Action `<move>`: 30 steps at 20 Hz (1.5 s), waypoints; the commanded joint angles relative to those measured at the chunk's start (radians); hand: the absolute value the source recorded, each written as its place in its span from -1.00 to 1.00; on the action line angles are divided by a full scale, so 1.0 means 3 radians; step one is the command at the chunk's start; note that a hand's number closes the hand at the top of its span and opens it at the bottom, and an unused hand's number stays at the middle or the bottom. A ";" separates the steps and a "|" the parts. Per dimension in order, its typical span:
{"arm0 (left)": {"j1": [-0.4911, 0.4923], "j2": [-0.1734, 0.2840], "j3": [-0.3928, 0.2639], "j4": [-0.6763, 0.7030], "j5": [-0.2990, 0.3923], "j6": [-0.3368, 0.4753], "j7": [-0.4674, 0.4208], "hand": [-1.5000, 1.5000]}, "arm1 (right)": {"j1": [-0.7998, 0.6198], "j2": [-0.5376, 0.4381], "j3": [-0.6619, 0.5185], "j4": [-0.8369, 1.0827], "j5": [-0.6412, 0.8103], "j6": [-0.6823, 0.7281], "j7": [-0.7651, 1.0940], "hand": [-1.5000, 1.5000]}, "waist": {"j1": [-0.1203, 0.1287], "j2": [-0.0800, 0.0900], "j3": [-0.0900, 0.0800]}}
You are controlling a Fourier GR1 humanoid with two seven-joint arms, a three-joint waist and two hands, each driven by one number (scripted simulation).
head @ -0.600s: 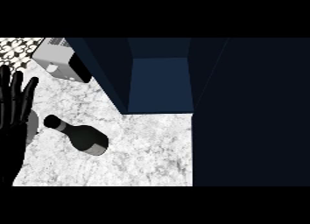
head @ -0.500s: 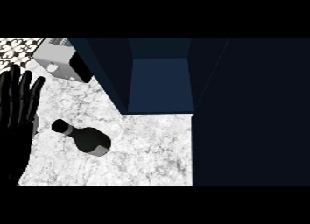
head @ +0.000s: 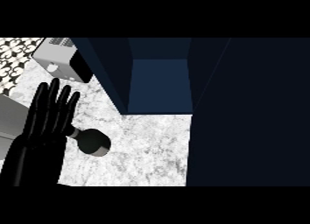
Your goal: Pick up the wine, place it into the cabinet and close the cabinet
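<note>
Head view: left robot hand (head: pixel 46 117) flat beside wine (head: pixel 92 141).

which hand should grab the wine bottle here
Left. The left hand, with straight fingers, is right beside the wine bottle on the marble counter, overlapping its neck. The right hand shows nowhere in the head view. The open cabinet lies up and to the right.

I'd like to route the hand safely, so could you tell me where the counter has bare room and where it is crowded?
Bare marble counter lies between the wine bottle and the dark cabinet front at right, below the open cabinet. A smaller bare patch sits between the toaster and the bottle. It is crowded at left, where the left hand meets the bottle's neck.
</note>
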 commanded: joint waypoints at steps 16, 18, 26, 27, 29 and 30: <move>-0.0577 -0.0043 -0.1063 -0.0955 -0.0917 0.1508 0.1524 -1.00 | -0.0214 0.0021 0.0208 -0.0693 -0.0007 -0.0117 0.0994 -1.00 | 0.0029 -0.0002 0.0002; -0.0769 -0.0043 -0.0739 -0.0892 -0.0752 0.1432 0.1668 -1.00 | -0.0357 0.0015 0.0132 -0.0821 -0.0110 -0.0178 0.1226 -1.00 | 0.0023 0.0003 0.0001; -0.0526 0.0047 -0.0417 -0.1108 -0.0751 0.1242 0.1727 -1.00 | -0.0743 0.0032 0.0124 -0.0697 0.0070 -0.0281 0.1474 -1.00 | 0.0035 0.0005 -0.0001; -0.0263 0.0138 -0.0634 -0.1503 -0.0941 0.1296 0.1928 -1.00 | -0.0694 0.0044 0.0196 -0.0930 0.0127 -0.0356 0.1624 -1.00 | 0.0049 -0.0004 -0.0001; -0.0182 0.0136 -0.0388 -0.1195 -0.0568 0.1134 0.1503 -1.00 | -0.0700 -0.0103 -0.0249 -0.0829 -0.0345 -0.0161 0.1492 -1.00 | 0.0034 0.0007 -0.0002; -0.0235 0.0139 -0.0375 -0.1237 -0.0604 0.1137 0.1604 -1.00 | -0.0747 -0.0012 0.0098 -0.1013 -0.0002 -0.0302 0.1743 -1.00 | 0.0032 0.0003 -0.0003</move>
